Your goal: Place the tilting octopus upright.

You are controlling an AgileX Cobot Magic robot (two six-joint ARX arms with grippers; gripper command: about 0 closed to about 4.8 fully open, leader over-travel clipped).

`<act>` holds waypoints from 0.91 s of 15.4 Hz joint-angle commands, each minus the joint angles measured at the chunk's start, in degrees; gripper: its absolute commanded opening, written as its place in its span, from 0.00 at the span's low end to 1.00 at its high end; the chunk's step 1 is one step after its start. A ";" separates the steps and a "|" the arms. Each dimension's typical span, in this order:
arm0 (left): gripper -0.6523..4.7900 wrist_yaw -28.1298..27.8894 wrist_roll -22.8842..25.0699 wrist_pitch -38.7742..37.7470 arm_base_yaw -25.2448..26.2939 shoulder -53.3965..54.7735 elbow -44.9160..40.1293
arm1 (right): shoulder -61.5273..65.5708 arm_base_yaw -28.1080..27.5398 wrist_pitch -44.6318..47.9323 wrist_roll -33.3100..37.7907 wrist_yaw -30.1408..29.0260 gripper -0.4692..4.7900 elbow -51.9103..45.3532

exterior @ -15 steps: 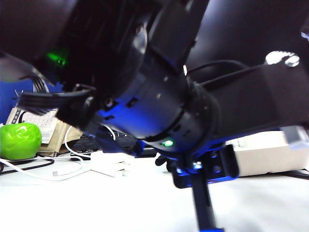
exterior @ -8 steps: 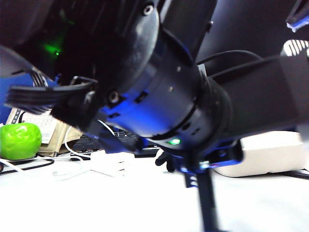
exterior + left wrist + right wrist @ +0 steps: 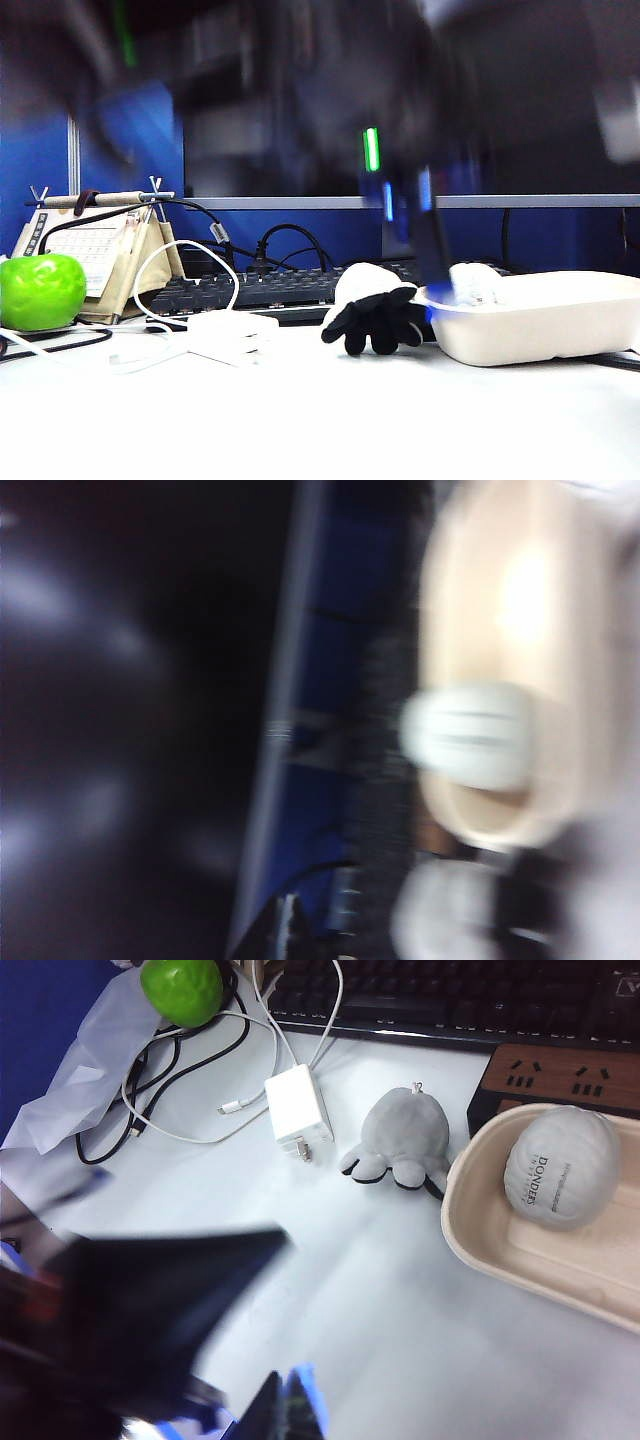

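Both fingers shut, clear of octopus [image 3: 398,1141].

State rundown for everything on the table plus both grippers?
octopus: tentacles down on the table, free of both grippers
grey lump: lying in the bowl
bowl: on the table, right of the octopus
charger: lying flat, cable attached
left gripper: shut, blurred
right gripper: shut, out of view

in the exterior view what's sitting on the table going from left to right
Round green apple-like ball → white boxy charger → grey plush octopus with black underside → beige oval bowl.
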 commanded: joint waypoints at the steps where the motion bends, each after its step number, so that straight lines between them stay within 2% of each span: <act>1: 0.11 -0.70 0.59 1.92 -0.09 -5.86 0.13 | -0.13 0.00 1.05 -0.42 1.70 0.09 0.11; 5: 0.11 -4.83 0.59 2.03 -0.09 -16.72 0.13 | -0.11 0.00 3.56 -0.39 2.67 0.09 0.11; 11: 0.11 -9.49 0.61 0.74 -0.09 -25.53 0.13 | -0.07 0.00 5.29 -0.42 2.64 0.09 0.11; 14: 0.11 -11.98 5.92 0.79 -0.07 -28.98 0.11 | -0.11 0.00 5.18 -0.39 2.21 0.09 0.11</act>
